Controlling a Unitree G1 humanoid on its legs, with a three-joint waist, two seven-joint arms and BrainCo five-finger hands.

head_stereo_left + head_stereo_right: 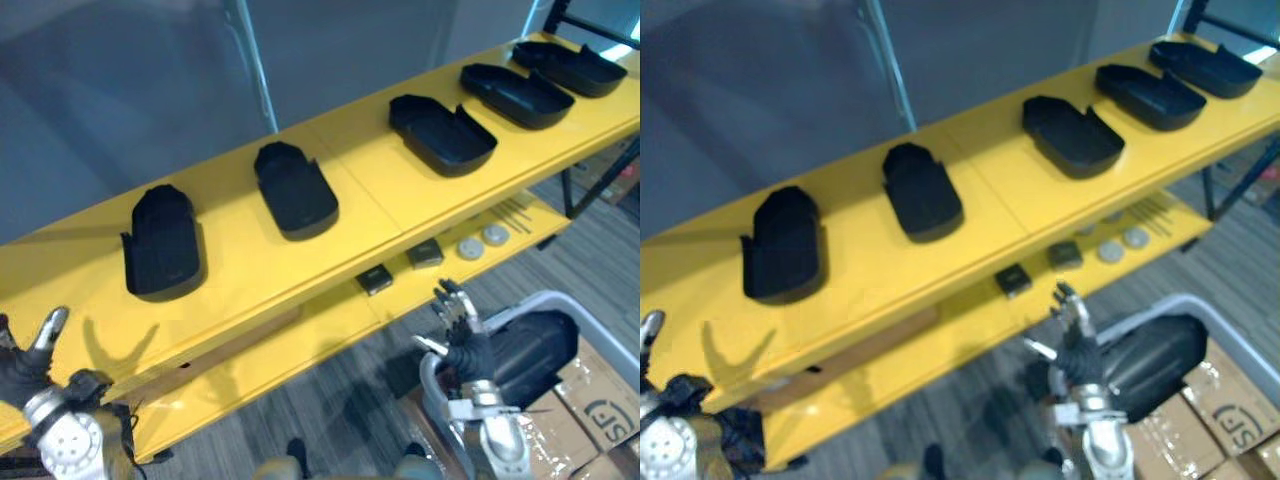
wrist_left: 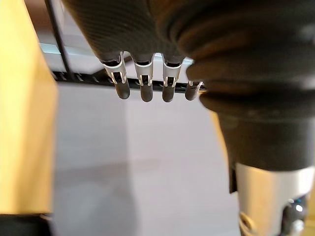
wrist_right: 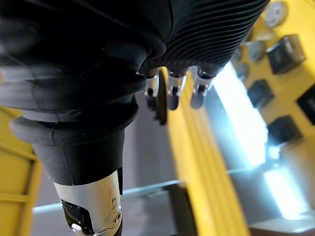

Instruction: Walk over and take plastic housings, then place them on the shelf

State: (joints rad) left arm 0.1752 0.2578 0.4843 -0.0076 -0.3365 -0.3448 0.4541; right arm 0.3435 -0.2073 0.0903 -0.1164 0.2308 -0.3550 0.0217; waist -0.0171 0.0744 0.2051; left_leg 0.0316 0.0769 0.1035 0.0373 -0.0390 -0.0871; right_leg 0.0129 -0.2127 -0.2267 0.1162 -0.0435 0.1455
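Item: black plastic housings, five along yellow shelf top, sixth housing in grey bin below shelf | likely light, stiff, slick shell; take by rim | left hand, right hand: fingers spread, empty

A long yellow shelf runs slantwise across the room, with a lower tier of the same yellow beneath. Behind it stands a grey wall with a pale post. The floor is grey striped carpet, and cardboard boxes sit to the right.
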